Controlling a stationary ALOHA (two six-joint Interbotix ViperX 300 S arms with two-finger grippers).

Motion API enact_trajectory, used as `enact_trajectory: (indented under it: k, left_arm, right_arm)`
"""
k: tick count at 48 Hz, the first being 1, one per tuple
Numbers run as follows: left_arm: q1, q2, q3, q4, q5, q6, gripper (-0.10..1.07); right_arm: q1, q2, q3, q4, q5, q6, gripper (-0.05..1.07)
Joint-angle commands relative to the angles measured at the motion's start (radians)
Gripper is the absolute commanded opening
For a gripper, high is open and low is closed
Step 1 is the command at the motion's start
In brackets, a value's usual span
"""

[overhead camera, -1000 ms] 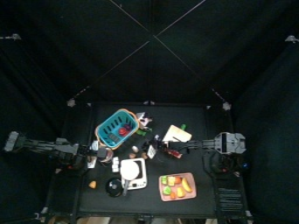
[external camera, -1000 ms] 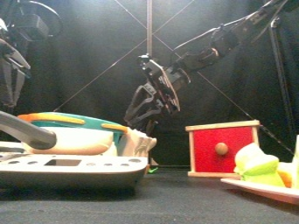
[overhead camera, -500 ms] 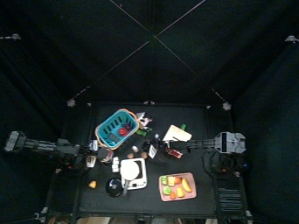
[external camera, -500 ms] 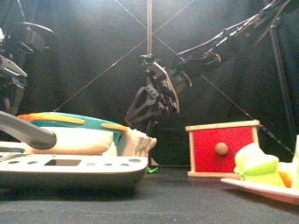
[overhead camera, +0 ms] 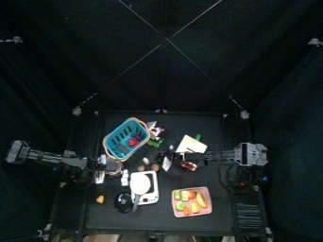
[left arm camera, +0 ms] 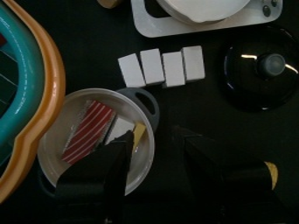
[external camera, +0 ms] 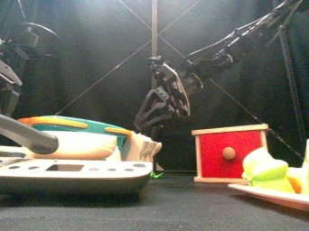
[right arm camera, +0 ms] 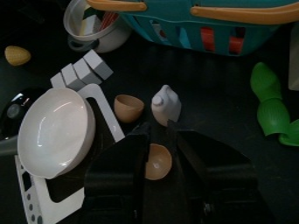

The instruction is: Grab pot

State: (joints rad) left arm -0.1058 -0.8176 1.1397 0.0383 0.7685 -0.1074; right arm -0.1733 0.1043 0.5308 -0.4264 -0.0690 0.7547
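Near the table's left edge, the left gripper (left arm camera: 149, 166) has spread its jaws wider than a second ago and hangs above the small grey pot (left arm camera: 96, 150), which holds red and white strips. Beside the pot lie four white blocks (left arm camera: 162, 67), a black lid (left arm camera: 267, 68) and a teal basket (left arm camera: 21, 83). The right gripper (right arm camera: 162, 156) hangs open above a brown egg-shaped piece (right arm camera: 158, 161).

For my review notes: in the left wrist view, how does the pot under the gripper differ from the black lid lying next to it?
The pot is pale inside with a pale rim, open and holding food pieces; the black lid is dark all over, a closed disc with a knob at its centre. The pot has side handles; the lid shows none. Both are round and rest on the table.
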Motion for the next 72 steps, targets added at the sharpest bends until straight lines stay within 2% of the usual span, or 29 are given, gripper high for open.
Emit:
enact_trajectory:
  k: [1, 18, 35, 49, 72]
  left_arm:
    - [-0.006, 0.017, -0.009, -0.011, -0.025, 0.0, 0.8]
    - [-0.005, 0.152, 0.017, -0.026, -0.071, -0.002, 0.8]
    - [-0.005, 0.166, 0.038, -0.023, -0.13, -0.002, 0.78]
    - [-0.005, 0.184, 0.035, -0.025, -0.133, -0.002, 0.61]
    - [-0.005, 0.272, 0.02, -0.029, -0.13, -0.002, 0.58]
  right_arm:
    - [0.002, -0.046, -0.017, 0.002, 0.011, 0.002, 0.66]
    - [0.0, -0.052, -0.012, 0.002, 0.038, 0.0, 0.66]
    - [-0.002, -0.055, -0.008, 0.002, 0.058, 0.0, 0.66]
    - [-0.002, -0.058, -0.008, 0.002, 0.067, 0.0, 0.66]
    - [-0.006, -0.077, 0.032, -0.006, 0.067, -0.008, 0.66]
